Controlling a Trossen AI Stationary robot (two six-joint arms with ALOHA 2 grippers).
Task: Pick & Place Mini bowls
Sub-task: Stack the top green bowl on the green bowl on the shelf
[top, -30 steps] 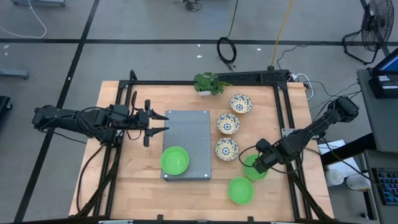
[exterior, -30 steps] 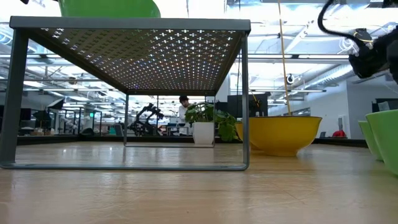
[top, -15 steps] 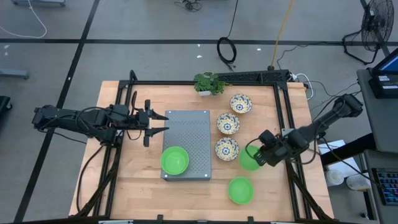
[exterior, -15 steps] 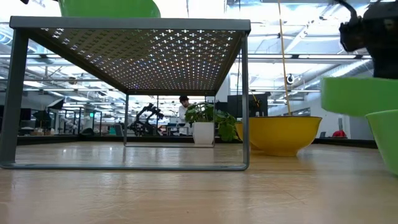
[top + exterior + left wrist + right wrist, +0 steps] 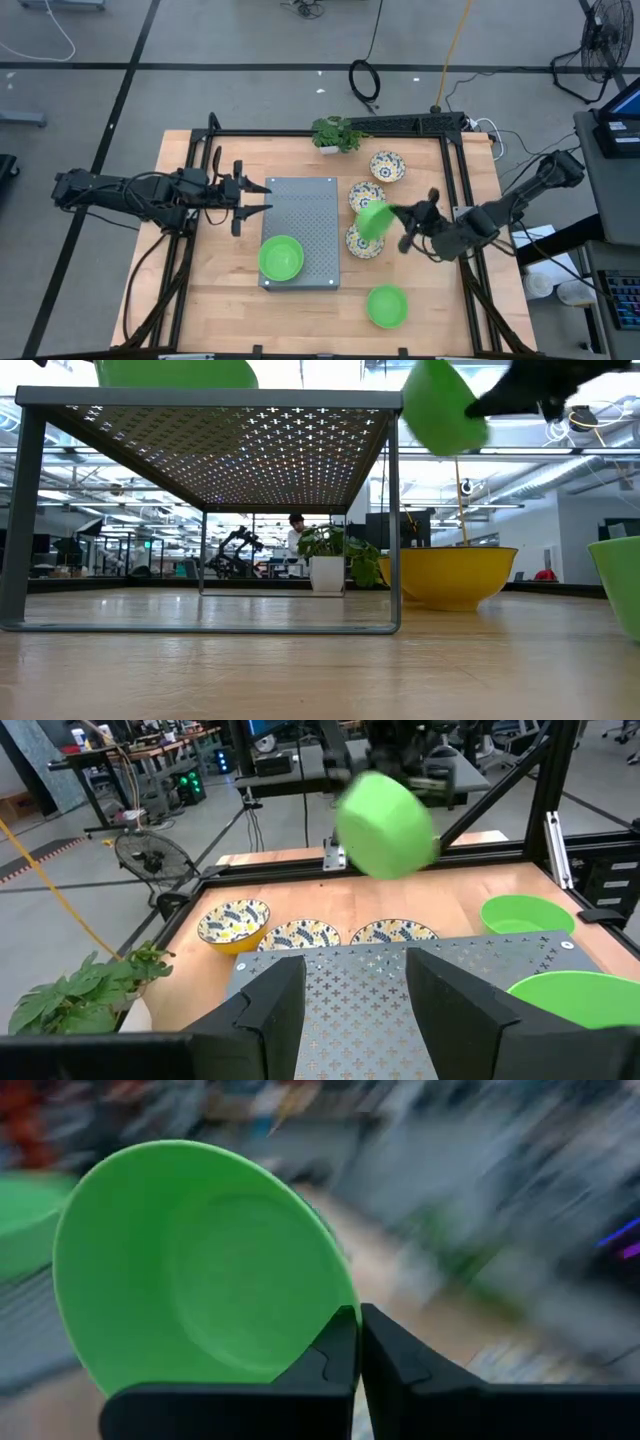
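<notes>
Right wrist view shows the right hand (image 5: 350, 1342) pinching the rim of a green bowl (image 5: 190, 1265), tipped on edge in the air, above the patterned bowls (image 5: 366, 198) beside the grey tray's (image 5: 305, 212) right edge. To land it well, I'd level it over the tray's bare part, clear of the green bowl already there (image 5: 281, 257). Motion blur hides the hand's background. The left hand (image 5: 255, 197), spread, waits off the tray's left edge.

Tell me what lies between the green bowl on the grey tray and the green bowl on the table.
In the high view, only the tray's corner and bare table lie between the tray bowl and the table bowl.
</notes>
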